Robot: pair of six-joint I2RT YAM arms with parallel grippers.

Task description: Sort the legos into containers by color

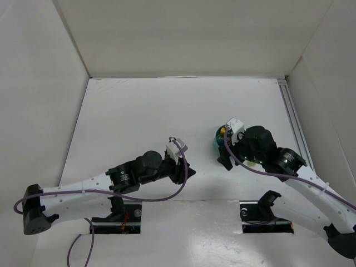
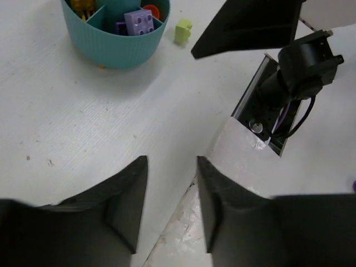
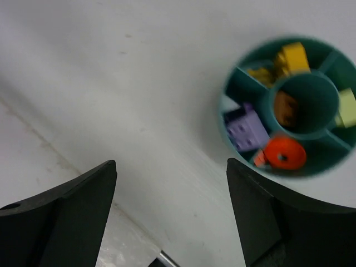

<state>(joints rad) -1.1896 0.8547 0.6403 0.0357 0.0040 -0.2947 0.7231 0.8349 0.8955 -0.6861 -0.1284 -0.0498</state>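
The teal bowl [image 3: 231, 119] holds sorted legos: yellow bricks [image 3: 292, 58], a brown one [image 3: 286, 108] in the central cup, a purple brick [image 3: 248, 129], the round orange piece [image 3: 284, 155] and a lime green brick [image 3: 347, 107]. In the left wrist view the bowl [image 2: 117, 47] stands at the top left, with one lime green brick [image 2: 183, 30] lying on the table just right of it. My left gripper [image 2: 172, 164] is open and empty, high over the table, well short of the bowl. My right gripper [image 3: 171, 164] is open wide and empty, beside the bowl. From above the right wrist covers most of the bowl [image 1: 218, 140].
The right arm's base plate [image 2: 261, 111] and cable lie right of the left gripper. A dark part of the right arm [image 2: 250, 22] hangs close to the loose lime brick. White walls enclose the table [image 1: 167, 111] on three sides.
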